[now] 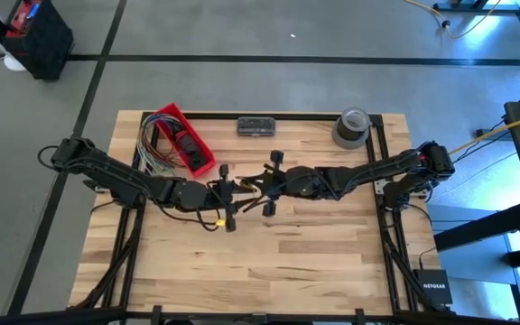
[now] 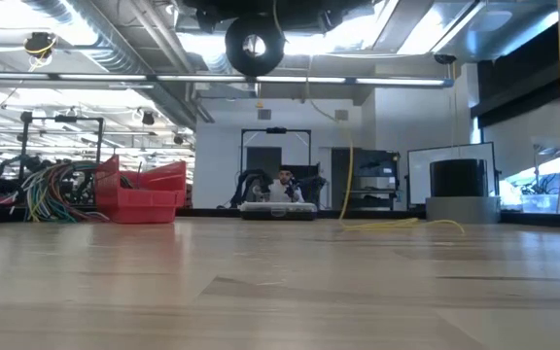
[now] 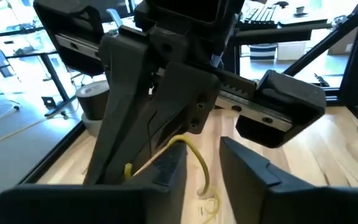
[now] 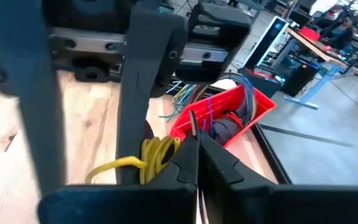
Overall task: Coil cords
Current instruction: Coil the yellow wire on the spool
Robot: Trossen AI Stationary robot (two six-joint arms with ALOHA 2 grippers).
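A thin yellow cord (image 3: 199,163) runs between my two grippers, which meet tip to tip above the middle of the table (image 1: 242,271). A small bunch of its loops (image 4: 157,155) sits by the fingertips. In the low view it hangs down, and its slack (image 2: 397,225) lies on the table. My right gripper (image 1: 264,187) (image 4: 197,149) is shut on the cord. My left gripper (image 1: 230,194) (image 3: 204,168) is open, with a finger on either side of the cord. I cannot tell whether it touches the cord. My right gripper pinches the cord between its two fingertips, right beside the bunch of loops (image 4: 166,152). It comes in roughly level from the table's right. The exact spot is hidden by the fingers. The cord comes out under the tips (image 3: 180,142) and hangs slack, clear of the table there.
A red bin (image 1: 188,144) with a bundle of multicoloured wires (image 1: 156,144) stands at the far left. A small dark box (image 1: 260,125) and a grey tape roll (image 1: 352,126) stand at the far edge. A thick yellow cable (image 1: 486,135) runs off the table's right side.
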